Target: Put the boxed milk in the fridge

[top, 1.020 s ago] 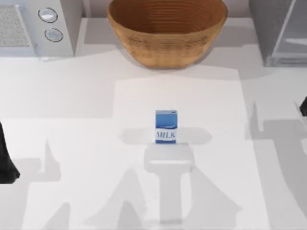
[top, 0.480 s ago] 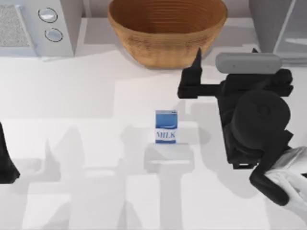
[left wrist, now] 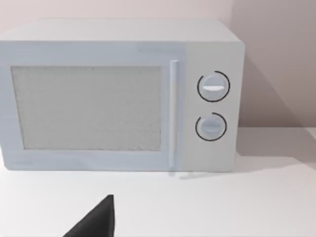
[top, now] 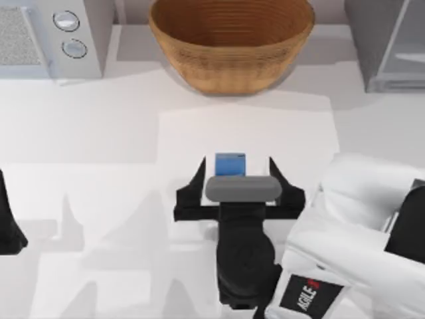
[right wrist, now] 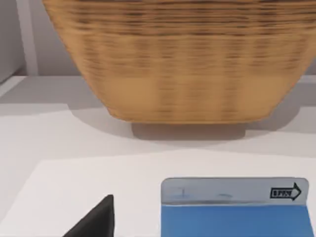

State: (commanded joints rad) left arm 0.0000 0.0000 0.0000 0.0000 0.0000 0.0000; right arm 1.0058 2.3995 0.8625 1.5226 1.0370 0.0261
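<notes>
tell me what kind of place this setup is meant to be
Most likely a simulated kitchen counter: a microwave with two knobs, a grey fridge, and a woven basket stand along the back of a white table, with the boxed milk in the middle.

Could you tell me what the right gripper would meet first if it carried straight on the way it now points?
Most likely the boxed milk, standing between the open right gripper fingers; the basket lies beyond.

The blue top of the boxed milk (right wrist: 234,207) is seen close up, with a small arrow mark printed at its corner. A dark fingertip (right wrist: 96,219) of the right gripper is seen at the carton's 9 o'clock, apart from it. The woven basket (right wrist: 182,59) stands at 12 o'clock, on the white table (right wrist: 59,143).
</notes>
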